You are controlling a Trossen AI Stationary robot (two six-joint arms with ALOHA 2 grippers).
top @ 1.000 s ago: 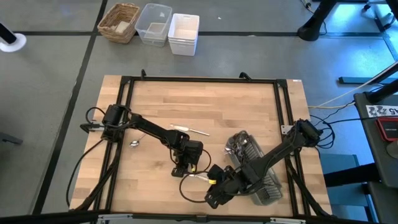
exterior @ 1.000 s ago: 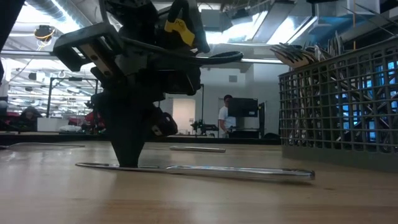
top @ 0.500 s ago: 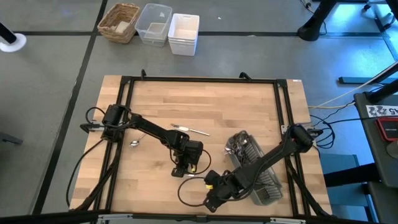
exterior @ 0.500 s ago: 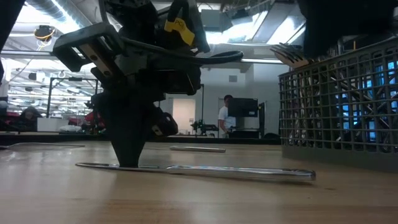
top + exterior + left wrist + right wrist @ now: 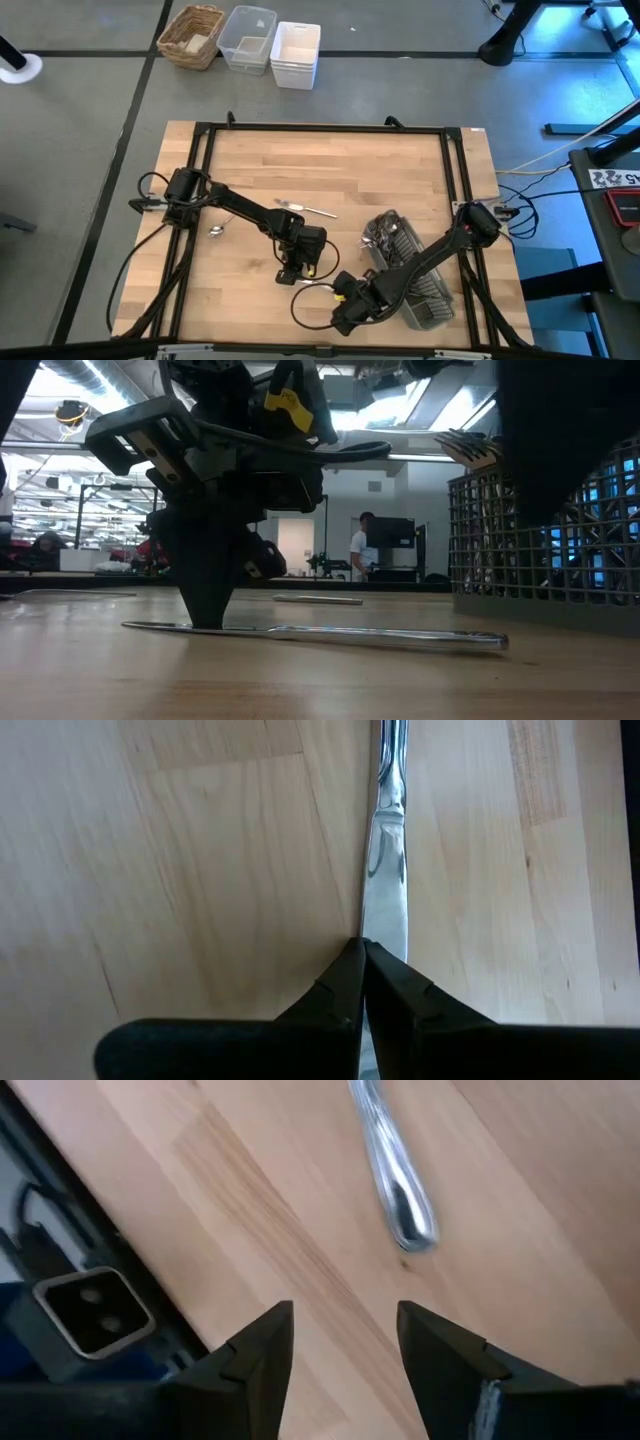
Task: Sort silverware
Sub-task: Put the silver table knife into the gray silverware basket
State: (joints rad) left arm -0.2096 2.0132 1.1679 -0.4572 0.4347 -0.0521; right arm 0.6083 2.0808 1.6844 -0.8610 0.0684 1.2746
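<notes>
knife [image 5: 385,910] stays pinned by your left gripper [image 5: 362,952]; right gripper [image 5: 340,1335], fingers spread, has slid nearer its handle, ready to lift.

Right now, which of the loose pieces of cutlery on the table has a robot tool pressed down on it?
The knife near the table's front edge: the left tool is shut with its tips on the blade. The small spoon and the other piece farther back lie untouched.

Bare tabletop [image 5: 330,170] in front; caddy [image 5: 405,250] to the right, another knife [image 5: 320,634] behind.
</notes>
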